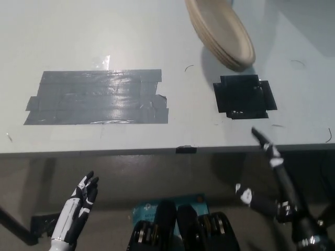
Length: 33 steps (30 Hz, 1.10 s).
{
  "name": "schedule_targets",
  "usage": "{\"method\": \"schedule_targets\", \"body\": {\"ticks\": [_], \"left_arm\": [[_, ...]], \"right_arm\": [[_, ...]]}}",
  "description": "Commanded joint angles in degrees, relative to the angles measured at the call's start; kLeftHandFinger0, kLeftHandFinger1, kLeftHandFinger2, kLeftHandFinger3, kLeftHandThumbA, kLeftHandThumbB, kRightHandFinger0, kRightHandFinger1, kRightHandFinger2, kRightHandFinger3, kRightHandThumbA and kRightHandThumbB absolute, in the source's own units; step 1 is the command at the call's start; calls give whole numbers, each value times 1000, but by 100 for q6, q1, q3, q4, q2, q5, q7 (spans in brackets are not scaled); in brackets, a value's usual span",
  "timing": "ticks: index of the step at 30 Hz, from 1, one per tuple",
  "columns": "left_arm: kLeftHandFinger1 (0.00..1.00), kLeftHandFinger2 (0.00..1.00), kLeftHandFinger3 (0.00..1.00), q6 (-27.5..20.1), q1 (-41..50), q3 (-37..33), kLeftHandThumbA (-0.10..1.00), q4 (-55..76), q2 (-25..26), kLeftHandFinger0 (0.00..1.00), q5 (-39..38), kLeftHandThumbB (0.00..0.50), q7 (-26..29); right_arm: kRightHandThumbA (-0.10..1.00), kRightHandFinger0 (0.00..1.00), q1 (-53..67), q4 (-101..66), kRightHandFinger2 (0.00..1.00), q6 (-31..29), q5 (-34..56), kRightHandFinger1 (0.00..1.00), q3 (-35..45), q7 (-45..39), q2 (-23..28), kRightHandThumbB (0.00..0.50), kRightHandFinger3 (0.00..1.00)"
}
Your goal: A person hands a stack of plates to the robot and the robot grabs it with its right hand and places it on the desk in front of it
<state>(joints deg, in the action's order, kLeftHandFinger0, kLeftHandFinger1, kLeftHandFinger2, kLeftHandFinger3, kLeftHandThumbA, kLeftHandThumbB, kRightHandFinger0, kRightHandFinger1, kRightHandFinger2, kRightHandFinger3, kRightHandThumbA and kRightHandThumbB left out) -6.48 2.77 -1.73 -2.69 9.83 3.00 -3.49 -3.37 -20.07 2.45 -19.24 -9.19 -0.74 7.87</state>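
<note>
A stack of beige plates (221,32) hangs tilted above the far right part of the grey desk (157,31), entering from the top edge; whoever holds it is out of view. My black right hand (268,167) is raised at the desk's front edge, lower right, fingers spread and open, well below and apart from the plates. My white left hand (79,204) rests low at the lower left, below the desk edge, fingers apart and holding nothing.
A large patch of grey tape (99,97) lies on the desk's left middle. A small black tape square (244,96) sits on the right, just under the plates. The desk's front edge (157,151) runs across the picture.
</note>
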Motion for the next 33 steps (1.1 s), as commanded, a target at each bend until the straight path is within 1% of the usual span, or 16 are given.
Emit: {"method": "schedule_targets", "body": {"ticks": [1, 2, 4, 5, 6, 8, 9, 11, 12, 13, 14, 16, 19, 22, 25, 33], "left_arm": [[1000, 1000, 1000, -167, 43, -47, 908, 203, -12, 1000, 80, 250, -29], [1000, 1000, 1000, -144, 31, -46, 906, 212, -14, 1000, 70, 249, -30], [1000, 1000, 1000, -167, -20, -46, 906, 193, -3, 1000, 78, 246, -21], [1000, 1000, 1000, -176, -37, -44, 905, 183, -3, 1000, 77, 246, -15], [1000, 1000, 1000, -190, -49, -50, 907, 179, 5, 1000, 84, 244, -16], [1000, 1000, 1000, -148, -63, -55, 907, 201, 5, 1000, 70, 248, -19], [1000, 1000, 1000, -102, -53, -59, 908, 225, -2, 1000, 62, 252, -21], [1000, 1000, 1000, -138, -42, -73, 913, 218, 6, 1000, 90, 246, -16], [1000, 1000, 1000, -139, -39, -70, 911, 211, -1, 1000, 54, 246, -27], [1000, 1000, 1000, -133, -45, -63, 897, 212, -12, 1000, 11, 250, -37], [1000, 1000, 1000, -134, -58, -64, 897, 207, -12, 1000, 8, 251, -39], [1000, 1000, 1000, -114, -83, -71, 902, 216, 3, 1000, 30, 251, -44], [1000, 1000, 1000, -89, -103, -73, 909, 221, 8, 1000, 55, 254, -35], [1000, 1000, 1000, -106, -122, -77, 921, 201, 10, 1000, 85, 255, -23], [1000, 1000, 1000, -190, -170, -75, 922, 150, 16, 1000, 79, 243, -31], [1000, 1000, 1000, -138, -217, -55, 920, 173, 42, 1000, 131, 241, -24]], "right_arm": [[929, 1000, -1413, -833, 1000, -179, -2054, 1000, 343, 860, -122, 314, 1000], [935, 1000, -1505, -784, 1000, -147, -2096, 1000, 352, 879, -120, 315, 1000], [1000, 1000, -1960, -412, 1000, 23, -2312, 1000, 375, 1036, -109, 372, 1000], [1000, 1000, -2019, -348, 1000, 28, -2355, 1000, 377, 1074, -105, 378, 1000], [1000, 1000, -2132, -227, 1000, 71, -2380, 1000, 373, 1084, -97, 408, 1000], [1000, 1000, -2319, -31, 1000, 140, -2462, 1000, 356, 1101, -77, 413, 1000], [1000, 1000, -2418, 88, 1000, 195, -2516, 1000, 341, 1103, -65, 425, 1000], [1000, 1000, -2548, 328, 1000, 167, -2519, 1000, 323, 1181, -62, 432, 1000], [1000, 1000, -2636, 518, 1000, 117, -2570, 1000, 286, 1235, -20, 420, 1000], [1000, 1000, -2793, 775, 1000, 210, -2629, 1000, 249, 1223, -4, 439, 1000], [1000, 1000, -2862, 879, 1000, 253, -2671, 1000, 241, 1227, -2, 441, 1000], [1000, 1000, -3108, 1254, 1000, 344, -2756, 1000, 209, 1265, 10, 463, 1000], [1000, 1000, -3318, 1587, 1000, 413, -2805, 1000, 166, 1223, 37, 474, 1000], [1000, 1000, -3536, 1950, 1000, 480, -2757, 1000, 71, 1003, 83, 486, 1000], [1000, 1000, -3642, 2141, 1000, 492, -2847, 1000, -29, 985, 99, 498, 1000], [1000, 1000, -3691, 2423, 1000, 369, -2880, 1000, -333, 816, 185, 500, 1000]]}}
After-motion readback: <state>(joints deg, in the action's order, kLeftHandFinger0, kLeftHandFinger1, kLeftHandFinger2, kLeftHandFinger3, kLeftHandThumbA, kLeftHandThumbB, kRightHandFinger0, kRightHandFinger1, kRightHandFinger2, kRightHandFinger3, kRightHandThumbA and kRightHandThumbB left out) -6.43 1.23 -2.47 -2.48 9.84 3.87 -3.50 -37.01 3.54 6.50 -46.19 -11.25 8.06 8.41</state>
